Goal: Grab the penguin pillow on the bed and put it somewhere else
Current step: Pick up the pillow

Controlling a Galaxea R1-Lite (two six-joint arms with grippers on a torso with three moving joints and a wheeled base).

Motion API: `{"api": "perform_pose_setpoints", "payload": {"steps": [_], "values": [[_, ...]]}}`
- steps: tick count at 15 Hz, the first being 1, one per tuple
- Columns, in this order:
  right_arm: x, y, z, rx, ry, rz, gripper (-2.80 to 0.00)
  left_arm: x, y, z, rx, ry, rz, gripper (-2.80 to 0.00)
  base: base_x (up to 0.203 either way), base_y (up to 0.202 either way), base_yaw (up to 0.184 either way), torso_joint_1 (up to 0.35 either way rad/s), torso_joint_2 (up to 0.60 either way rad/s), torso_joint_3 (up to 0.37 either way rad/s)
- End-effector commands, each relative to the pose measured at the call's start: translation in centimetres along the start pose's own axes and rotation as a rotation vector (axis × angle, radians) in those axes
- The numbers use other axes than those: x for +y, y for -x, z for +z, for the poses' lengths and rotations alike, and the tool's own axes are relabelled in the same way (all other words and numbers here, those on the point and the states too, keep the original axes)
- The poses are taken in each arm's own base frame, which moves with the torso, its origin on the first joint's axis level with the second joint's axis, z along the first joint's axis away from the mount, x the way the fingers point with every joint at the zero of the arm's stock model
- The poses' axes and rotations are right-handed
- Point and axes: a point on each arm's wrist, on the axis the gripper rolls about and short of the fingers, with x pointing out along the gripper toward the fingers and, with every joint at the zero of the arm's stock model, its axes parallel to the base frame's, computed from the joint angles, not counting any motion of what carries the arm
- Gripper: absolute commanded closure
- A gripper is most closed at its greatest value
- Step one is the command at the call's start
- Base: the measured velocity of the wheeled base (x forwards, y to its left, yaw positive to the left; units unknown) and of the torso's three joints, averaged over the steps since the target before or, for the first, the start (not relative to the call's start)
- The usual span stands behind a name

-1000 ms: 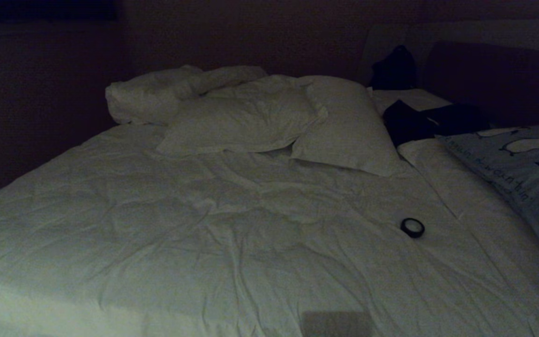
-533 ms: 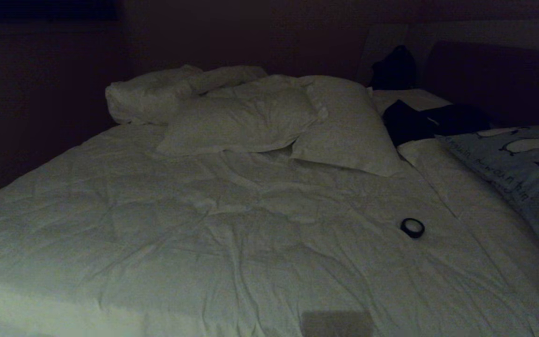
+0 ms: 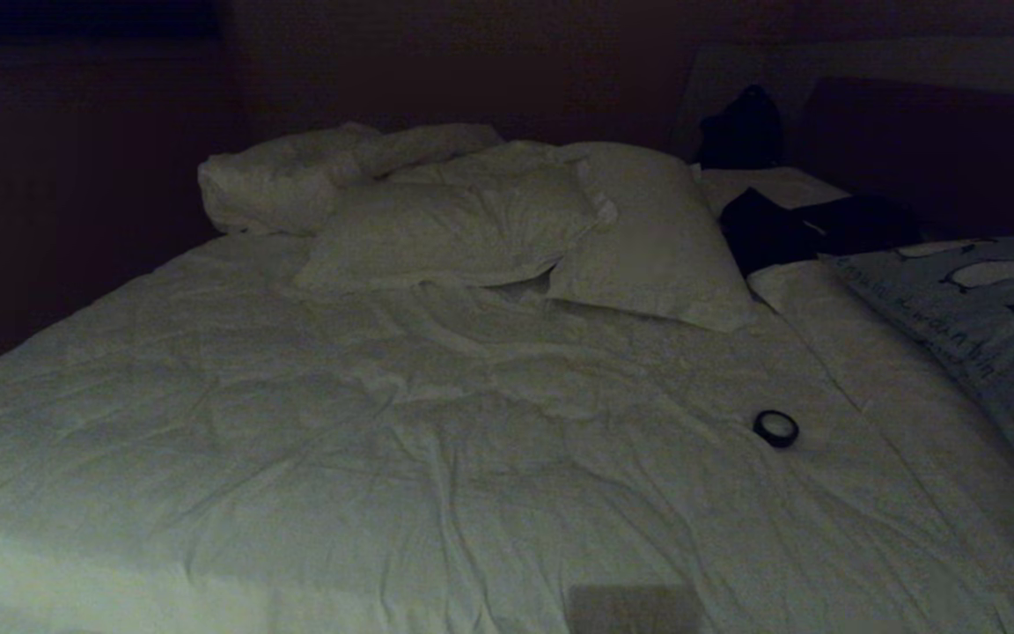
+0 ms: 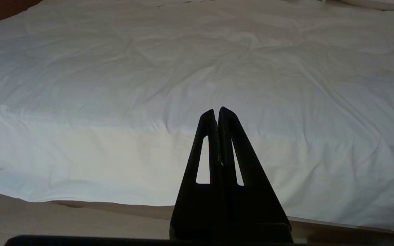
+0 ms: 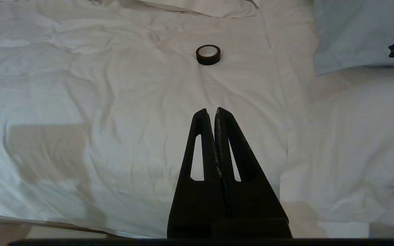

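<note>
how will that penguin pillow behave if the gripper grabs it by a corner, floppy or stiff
Probably floppy: the penguin pillow looks soft and sagging on the bed, so it would likely droop from a corner pinch. It seems light for its bulk. Its smooth fabric may slip from the narrow right gripper, so a deep bite looks safer.

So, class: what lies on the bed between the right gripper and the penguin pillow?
In the right wrist view, only wrinkled white duvet separates the shut right gripper from the penguin pillow. The black tape roll sits off to the side.
</note>
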Motion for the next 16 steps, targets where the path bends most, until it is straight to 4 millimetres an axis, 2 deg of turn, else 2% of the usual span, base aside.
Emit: {"api": "perform_pose_setpoints", "payload": {"steps": [1, 16], "values": [[0.0, 0.0, -0.01, 0.0, 0.0, 0.001, 0.0, 0.0, -0.01, -0.04, 0.001, 0.0, 0.001, 0.0, 0.0, 0.0, 0.0, 0.0, 0.0, 0.0], [0.0, 0.0, -0.01, 0.0, 0.0, 0.001, 0.0, 0.0, -0.01, -0.04, 0.001, 0.0, 0.0, 0.0, 0.0, 0.0, 0.0, 0.0, 0.0, 0.0]]}}
